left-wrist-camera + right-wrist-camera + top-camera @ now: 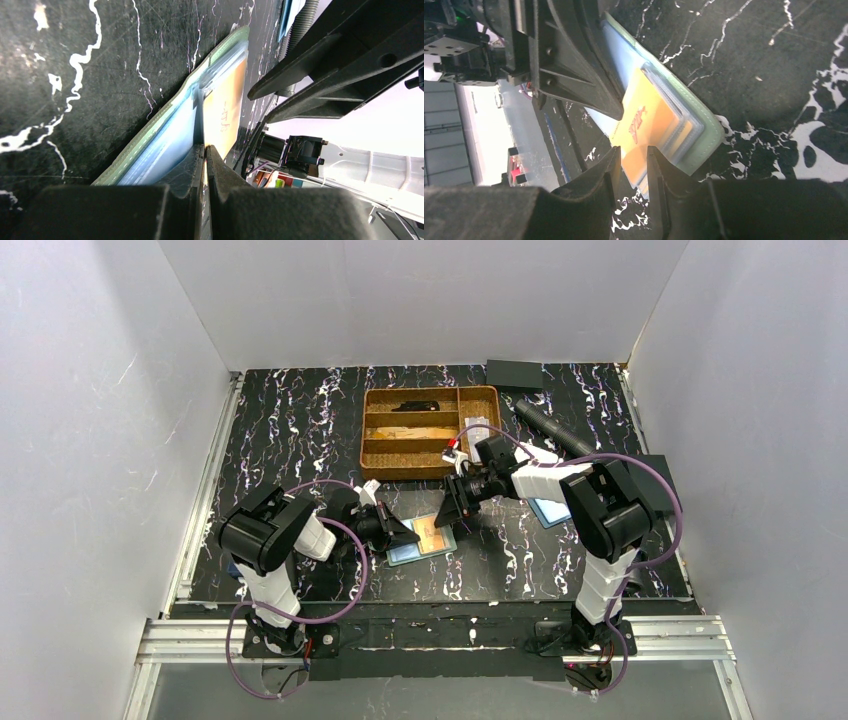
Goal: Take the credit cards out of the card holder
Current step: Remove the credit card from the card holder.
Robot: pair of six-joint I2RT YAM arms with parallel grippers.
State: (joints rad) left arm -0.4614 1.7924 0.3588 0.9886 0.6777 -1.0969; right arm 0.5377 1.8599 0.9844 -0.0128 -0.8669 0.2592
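**Orange card still in the teal card holder (708, 136)**

The right gripper (631, 152) has its fingers slightly apart, straddling the near edge of the orange-gold credit card (644, 117). The card sits in the holder just ahead. Beyond, the left gripper (205, 146) faces it, pressed together on the holder's clear middle pocket. The holder lies flat on the black marbled table (774, 60)

red print on the orange card (644, 125) — blurred, not legible

The left pincer (205, 148) hides the card holder's (165, 142) near end, seemingly clamped.
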